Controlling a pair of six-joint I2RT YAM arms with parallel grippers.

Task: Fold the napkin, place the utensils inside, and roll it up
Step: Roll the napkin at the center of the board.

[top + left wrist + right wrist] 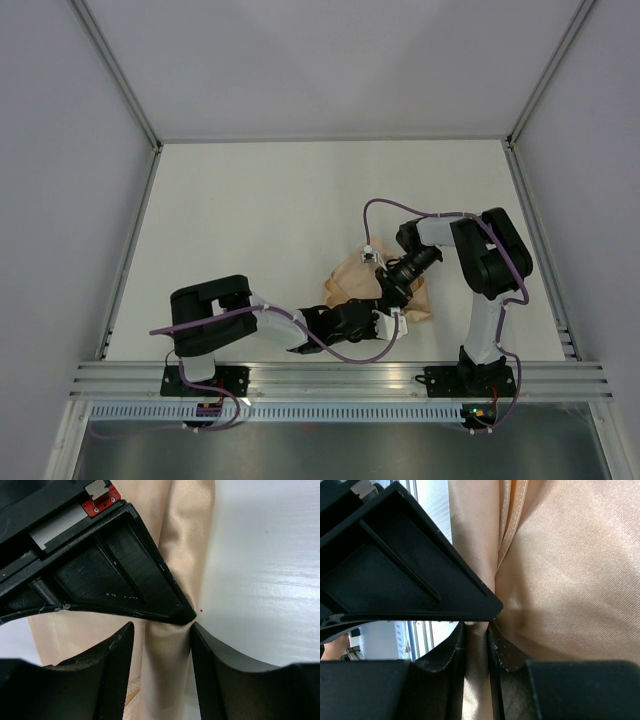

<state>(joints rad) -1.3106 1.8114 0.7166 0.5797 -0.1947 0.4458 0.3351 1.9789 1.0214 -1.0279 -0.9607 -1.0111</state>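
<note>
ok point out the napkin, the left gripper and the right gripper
napkin [347, 276], top view, bare upper left part of the cloth
left gripper [161, 630], left wrist view, midway between its fingertips
right gripper [476, 630], right wrist view, midway between its fingertips

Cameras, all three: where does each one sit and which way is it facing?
Top external: high behind the bases, looking down at the table; left arm and right arm meet over the napkin.
Left wrist: on the left arm, looking along the left fingers, which straddle a napkin fold.
Right wrist: on the right arm, looking along the right fingers, pinching a fold.
Shared: both wrist views show the napkin close up.
</note>
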